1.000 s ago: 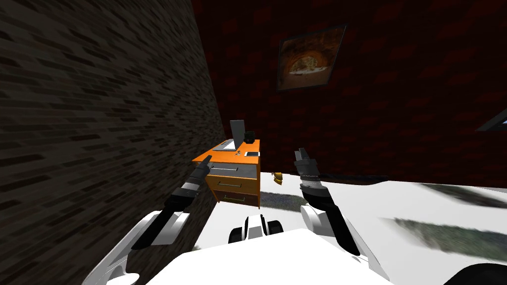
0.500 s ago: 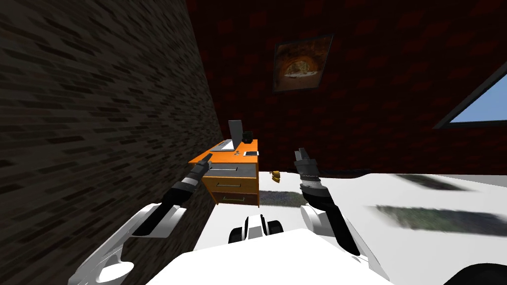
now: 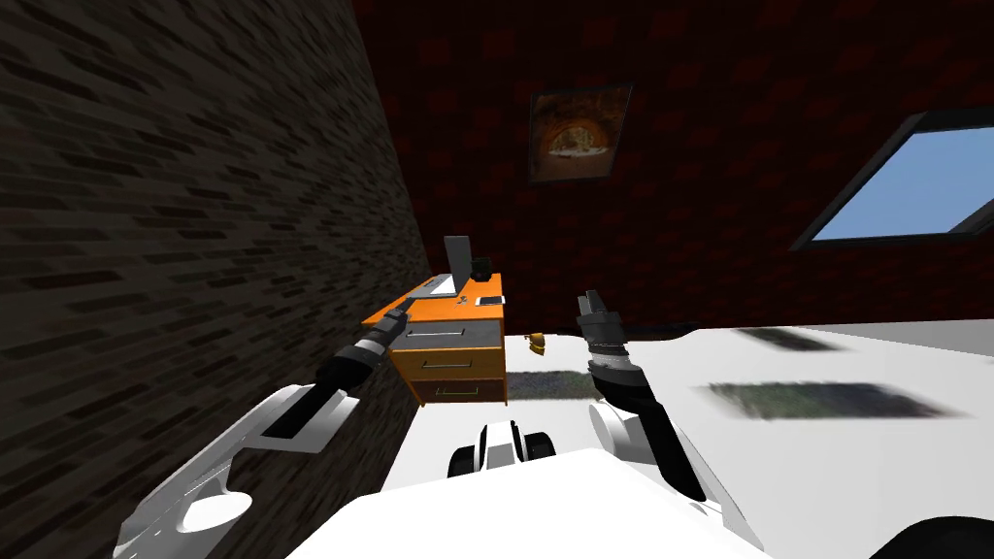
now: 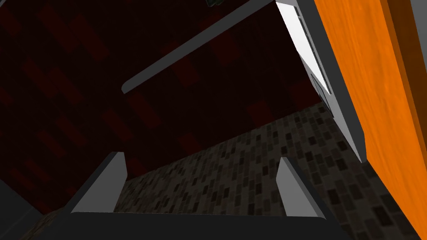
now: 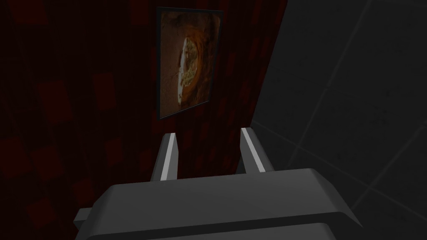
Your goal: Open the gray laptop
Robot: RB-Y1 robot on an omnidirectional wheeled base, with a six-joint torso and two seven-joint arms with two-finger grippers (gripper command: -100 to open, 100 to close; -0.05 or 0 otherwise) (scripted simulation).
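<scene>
The gray laptop (image 3: 456, 260) stands on the orange desk (image 3: 485, 288) against the dark wall, its lid upright and its pale base (image 3: 440, 284) flat on the top. My left gripper (image 3: 406, 309) is at the desk's near left corner, short of the laptop. In the left wrist view my left gripper (image 4: 202, 181) is open and holds nothing; beyond it show the lid's thin edge (image 4: 187, 52), the laptop base (image 4: 310, 62) and the orange desk top (image 4: 375, 83). My right gripper (image 3: 589, 299) is held up to the right of the desk, open (image 5: 210, 154) and holding nothing.
On the desk beside the laptop sit a black object (image 3: 482, 267), a white flat device (image 3: 492, 301) and a small item (image 3: 466, 298). Drawers (image 3: 448, 364) face me. A small yellow object (image 3: 536, 342) lies on the floor. A brick wall (image 3: 194, 243) runs close on the left.
My head view has swung, bringing the window in at the right. My left arm has reached farther forward, its gripper now at the desk's corner. The right arm is unmoved.
</scene>
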